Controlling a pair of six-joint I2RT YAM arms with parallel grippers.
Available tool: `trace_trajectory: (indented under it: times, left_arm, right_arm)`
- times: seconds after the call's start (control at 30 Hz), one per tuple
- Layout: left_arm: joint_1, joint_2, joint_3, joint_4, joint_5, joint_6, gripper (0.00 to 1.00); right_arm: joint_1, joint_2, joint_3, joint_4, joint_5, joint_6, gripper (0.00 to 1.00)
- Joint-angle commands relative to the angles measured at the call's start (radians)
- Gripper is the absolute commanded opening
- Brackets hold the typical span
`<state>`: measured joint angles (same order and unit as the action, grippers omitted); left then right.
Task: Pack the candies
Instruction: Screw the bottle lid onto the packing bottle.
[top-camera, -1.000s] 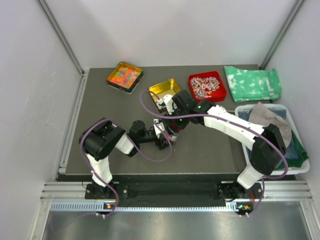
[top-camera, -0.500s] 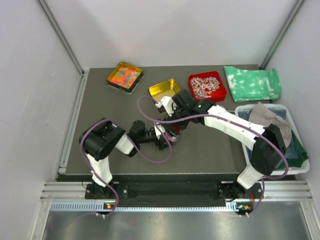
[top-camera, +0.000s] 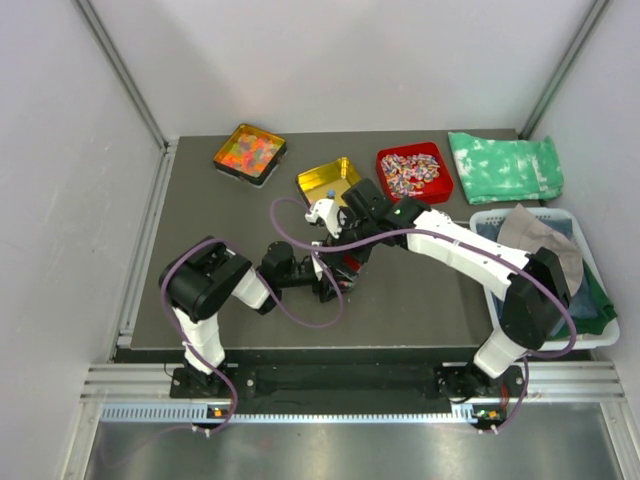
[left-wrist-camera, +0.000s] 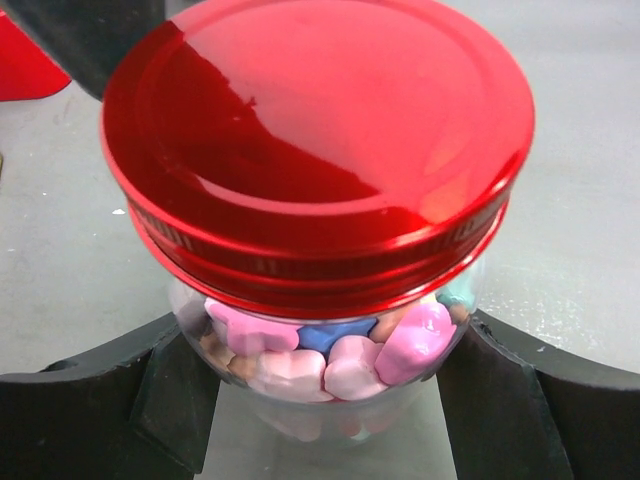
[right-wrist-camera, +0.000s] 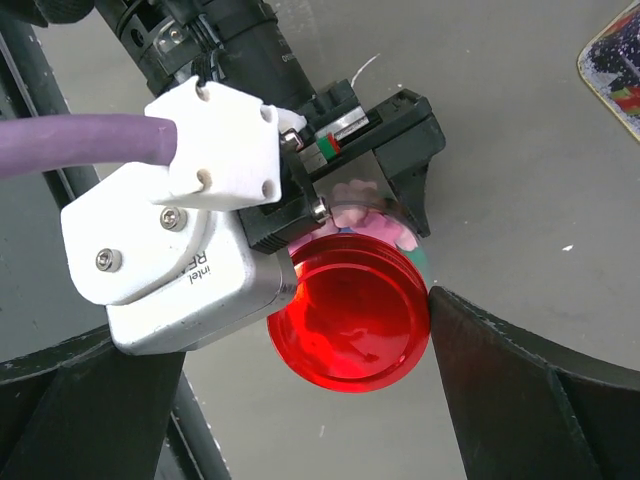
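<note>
left claw clamped on jar, right claw spread

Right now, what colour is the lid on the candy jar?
Shiny red. The lid tops the jar; the left wrist view shows it best.

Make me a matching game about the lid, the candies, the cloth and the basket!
Things:
1. lid
2. candies
3. cloth
4. basket

Clues:
a. green and white
b. inside the jar
c. shiny red
d. holds folded cloths

Pairs: 1-c, 2-b, 3-a, 4-d
</note>
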<state>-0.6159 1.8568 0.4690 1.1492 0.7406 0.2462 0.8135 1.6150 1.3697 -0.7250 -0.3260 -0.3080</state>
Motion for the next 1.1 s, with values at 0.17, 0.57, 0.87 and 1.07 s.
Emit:
trace_trajectory:
  times: [0.17,0.57,0.87,1.07]
  left_arm:
    - [-0.008,0.002,0.01,-0.045,-0.021,-0.002,0.65]
    - [-0.01,0.007,0.017,-0.057,-0.021,-0.005,0.65]
    - [-0.008,0.008,0.022,-0.066,-0.023,-0.007,0.65]
    - [-0.008,0.01,0.025,-0.075,-0.023,-0.004,0.65]
  right_arm:
    - [-0.039,0.022,0.077,-0.022,-0.051,-0.275,0.99]
    - [-0.079,0.031,0.06,-0.12,-0.065,-0.494,0.99]
    - [-0.079,-0.003,0.057,-0.159,-0.05,-0.552,0.99]
    - [-0.079,-0.021,0.028,-0.134,-0.034,-0.554,0.89]
